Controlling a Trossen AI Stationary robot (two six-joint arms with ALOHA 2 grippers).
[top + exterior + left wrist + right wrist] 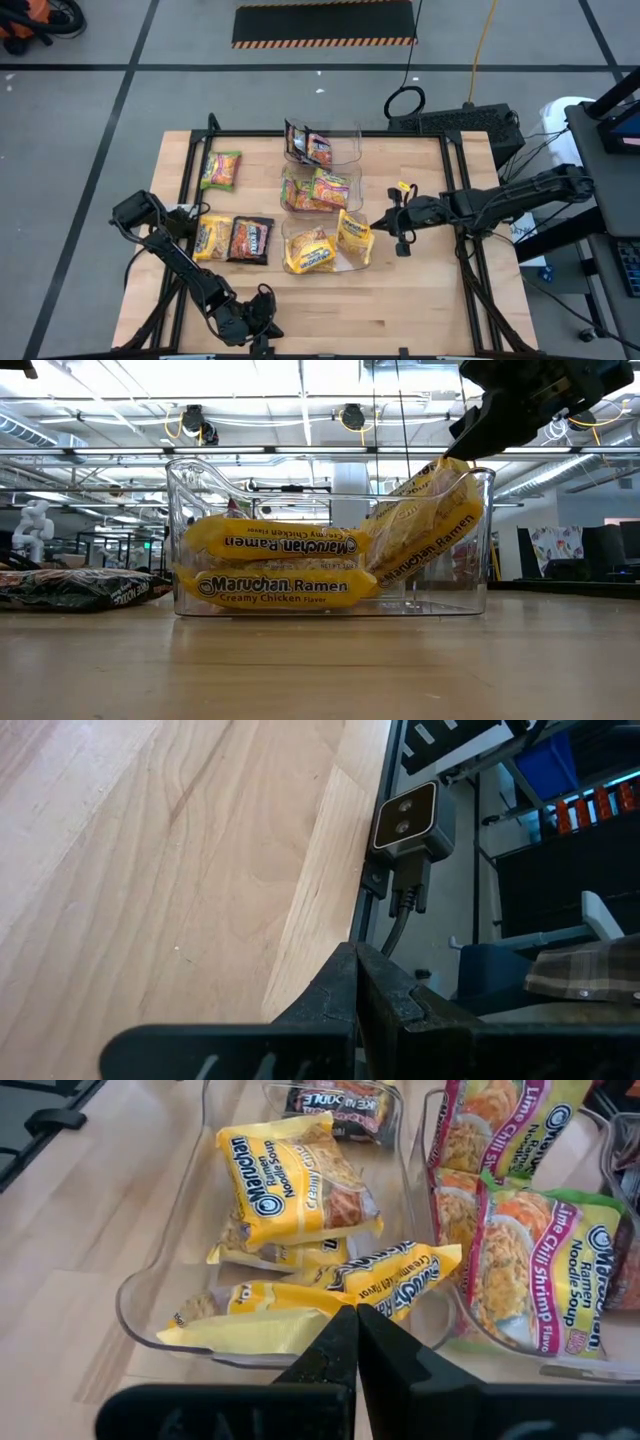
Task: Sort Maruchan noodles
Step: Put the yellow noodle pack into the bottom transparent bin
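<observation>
Black fingers of the right gripper are pressed together on the edge of a yellow packet, and we are finding them at the right rim of the clear bin of yellow packets. This yellow Creamy Chicken packet is leaning slantwise against that rim with its edge between the fingertips, not lying flat like the other yellow packets in the bin; we are judging it nearly placed but not yet released.

Working outward, we are noting the middle bin holding green Lime Chili Shrimp packets, and the far bin holding dark packets. Three kinds are thus already going to three bins.

Left on the bare table, we are counting three unsorted packets: a green one towards the far left, and a yellow one touching a dark one nearer the left arm.

At the near table edge the left gripper is waiting with fingers closed and empty.

We are judging the sort well past halfway, with three packets outstanding.
</observation>
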